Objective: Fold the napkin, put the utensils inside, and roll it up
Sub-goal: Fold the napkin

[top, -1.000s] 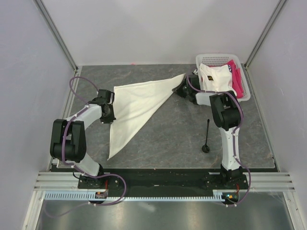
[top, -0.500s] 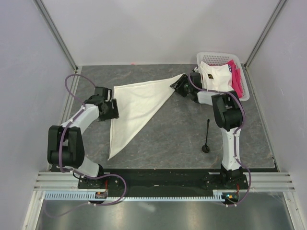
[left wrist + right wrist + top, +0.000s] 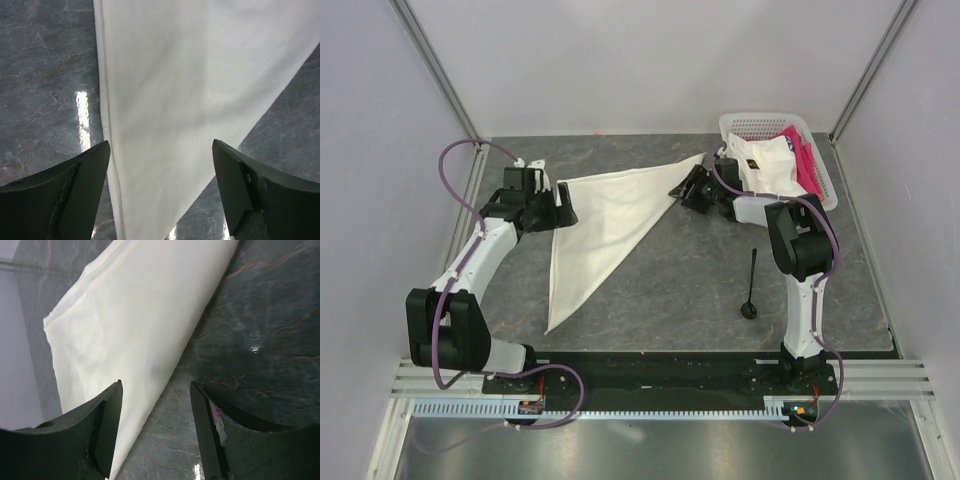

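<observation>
two grippers, both with fingers spread and nothing pinched between them. the napkin [image 3: 605, 225] lies flat on the grey table [image 3: 680, 290], folded into a long triangle with one point toward the near edge.

the left gripper [image 3: 563, 207] sits at the cloth's far left corner. in its wrist view the gripper [image 3: 160, 150] is spread wide, and the napkin [image 3: 190, 100] runs up between the fingers [image 3: 85, 175], its left edge just beside the finger on the left.

the right gripper [image 3: 678, 190] sits at the far right corner. in its wrist view the gripper [image 3: 156, 390] is open less widely; the napkin [image 3: 135, 325] has its slanting edge between the fingers [image 3: 107, 410], one finger over cloth, the other over bare table.

the spoon [image 3: 751, 285] lies on the table near the right arm, well apart from the napkin, bowl toward the near edge.
</observation>
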Motion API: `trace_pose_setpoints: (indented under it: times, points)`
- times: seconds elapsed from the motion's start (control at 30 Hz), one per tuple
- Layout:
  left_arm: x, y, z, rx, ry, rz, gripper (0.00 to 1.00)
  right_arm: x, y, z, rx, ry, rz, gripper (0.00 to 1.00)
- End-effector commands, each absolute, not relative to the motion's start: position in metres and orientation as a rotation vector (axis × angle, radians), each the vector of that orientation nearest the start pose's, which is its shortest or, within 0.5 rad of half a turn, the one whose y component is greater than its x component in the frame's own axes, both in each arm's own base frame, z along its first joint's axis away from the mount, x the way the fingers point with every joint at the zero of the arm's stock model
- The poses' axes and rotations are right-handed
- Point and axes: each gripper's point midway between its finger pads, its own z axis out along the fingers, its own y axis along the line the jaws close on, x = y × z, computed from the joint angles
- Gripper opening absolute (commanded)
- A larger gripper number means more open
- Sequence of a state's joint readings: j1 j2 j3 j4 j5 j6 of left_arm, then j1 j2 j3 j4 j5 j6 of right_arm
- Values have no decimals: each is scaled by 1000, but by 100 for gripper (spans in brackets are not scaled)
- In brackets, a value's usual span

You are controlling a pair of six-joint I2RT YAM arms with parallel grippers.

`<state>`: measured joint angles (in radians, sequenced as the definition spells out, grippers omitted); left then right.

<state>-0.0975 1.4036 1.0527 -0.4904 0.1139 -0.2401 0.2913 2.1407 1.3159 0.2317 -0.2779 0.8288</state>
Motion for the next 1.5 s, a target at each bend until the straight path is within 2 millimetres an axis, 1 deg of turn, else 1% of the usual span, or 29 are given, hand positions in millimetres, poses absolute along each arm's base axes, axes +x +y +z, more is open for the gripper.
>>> trace_pose_setpoints:
  times: [0.0, 0.13, 0.23, 0.3, 0.33, 0.37, 0.43, 0.47, 0.5, 0.53, 0.57, 0.6, 0.67, 0.73, 0.77, 0.8, 0.83, 0.87, 0.9, 0.93, 1.0, 1.03, 1.07, 1.13, 1.17, 1.23, 1.27, 1.33, 1.47]
  points:
    - [374, -83, 179, 15, 2251, -407, 91, 486, 279, 79, 179, 2179, 1046, 65]
    - [373, -85, 180, 22, 2248, -419, 91, 470, 302, 91, 89, 2134, 1244, 66]
    - [371, -86, 176, 24, 2257, -425, 91, 466, 311, 99, 78, 2077, 1357, 66]
    - [369, -85, 177, 26, 2252, -420, 91, 458, 317, 104, 29, 2063, 1402, 66]
    - [369, -85, 180, 25, 2245, -420, 91, 456, 317, 105, -4, 2061, 1393, 66]
    - [368, -84, 184, 25, 2231, -412, 91, 453, 319, 114, -36, 2048, 1387, 66]
    - [368, -82, 189, 19, 2214, -404, 91, 444, 320, 109, -71, 2109, 1327, 66]
    - [368, -81, 192, 13, 2207, -399, 92, 440, 319, 116, -159, 2097, 1264, 66]
    - [368, -81, 197, 12, 2195, -401, 92, 434, 318, 107, -161, 2169, 1194, 66]
    - [368, -82, 200, 5, 2189, -407, 92, 430, 316, 107, -178, 2191, 1145, 66]
    - [368, -84, 202, 4, 2185, -420, 93, 428, 313, 117, -225, 2175, 1082, 66]
    - [369, -85, 206, 6, 2180, -429, 93, 422, 306, 108, -199, 2234, 1012, 66]
    - [368, -86, 208, -4, 2188, -444, 93, 413, 294, 112, -176, 2273, 946, 66]
    - [368, -87, 212, -6, 2187, -447, 93, 406, 275, 103, -118, 2323, 831, 66]
    - [368, -86, 213, -9, 2185, -445, 93, 398, 266, 109, -97, 2341, 794, 66]
    - [369, -86, 213, -9, 2184, -445, 93, 391, 254, 102, -69, 2372, 739, 66]
    - [368, -86, 213, -12, 2185, -444, 93, 390, 242, 100, -30, 2383, 659, 65]
    - [368, -84, 210, -18, 2188, -430, 93, 379, 230, 100, -6, 2417, 604, 66]
    - [368, -83, 208, -19, 2194, -421, 93, 370, 219, 94, 2, 2449, 547, 65]
    - [367, -81, 206, -23, 2195, -411, 93, 367, 203, 91, 33, 2466, 454, 65]
    - [364, -77, 198, -33, 2214, -384, 93, 344, 174, 84, 55, 2544, 317, 64]
    - [363, -76, 198, -35, 2212, -383, 93, 340, 157, 89, 78, 2534, 225, 64]
    - [360, -76, 198, -35, 2208, -383, 93, 322, 139, 80, 96, 2594, 146, 63]
    - [358, -75, 201, -33, 2198, -379, 93, 310, 118, 83, 141, 2608, 73, 61]
    - [357, -75, 203, -30, 2190, -379, 93, 297, 102, 76, 178, 2647, 11, 61]
    - [357, -75, 204, -26, 2186, -375, 93, 287, 89, 73, 215, 2660, -18, 59]
    - [357, -75, 206, -23, 2180, -378, 93, 277, 79, 63, 252, 2694, -48, 58]
    - [356, -77, 204, -20, 2187, -388, 93, 268, 71, 57, 289, 2719, -65, 52]
    - [354, -80, 202, -13, 2195, -409, 92, 241, 59, 42, 337, 2801, -111, 52]
